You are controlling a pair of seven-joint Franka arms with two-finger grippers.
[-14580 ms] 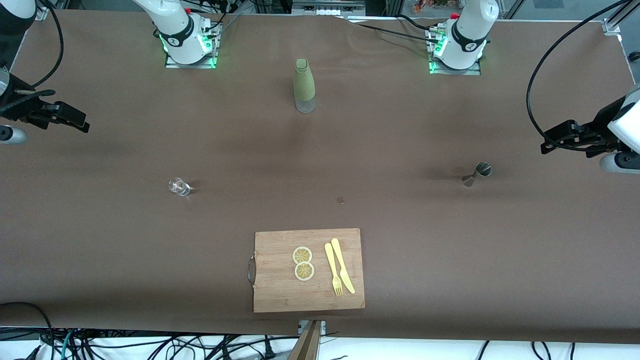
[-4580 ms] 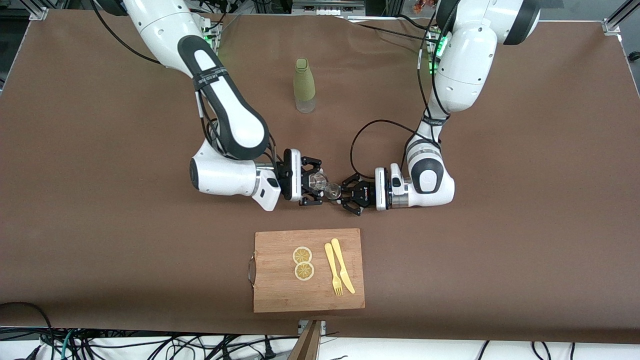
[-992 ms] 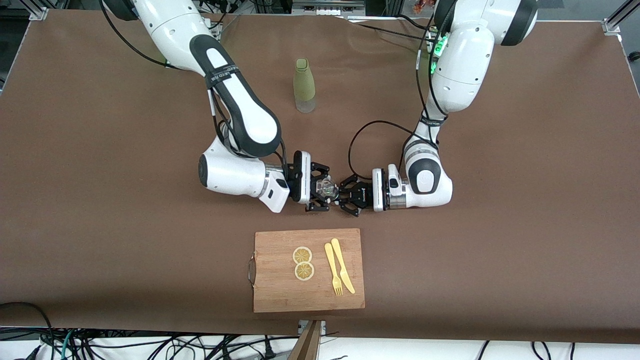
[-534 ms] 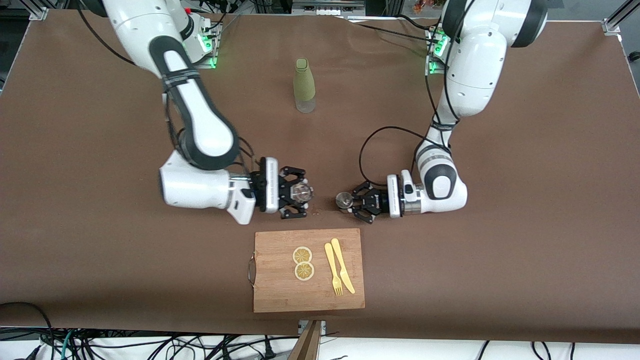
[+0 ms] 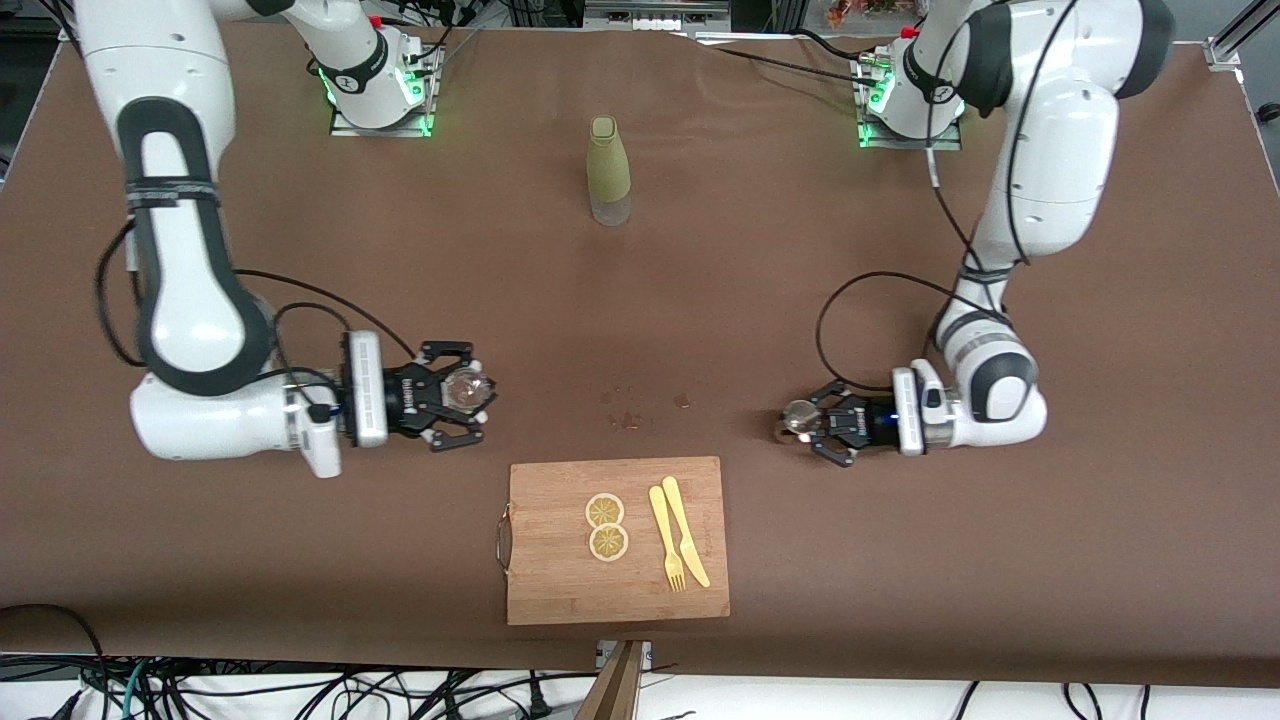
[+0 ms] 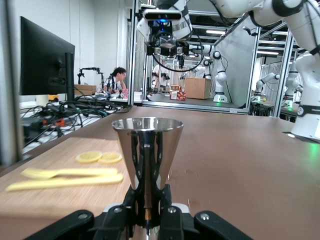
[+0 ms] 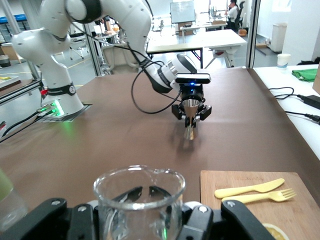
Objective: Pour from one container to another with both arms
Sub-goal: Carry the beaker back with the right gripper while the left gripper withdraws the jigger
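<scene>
I see my left gripper clasping the upright steel jigger between its fingers, my right gripper likewise clasping the glass beaker, the left low over the counter, the right higher.

Two robot arms reach over the worktop, one clear glass cup and one steel jigger between them. One green bottle stands alone. One wooden cutting board carries two lemon slices, one yellow fork and one yellow knife.
</scene>
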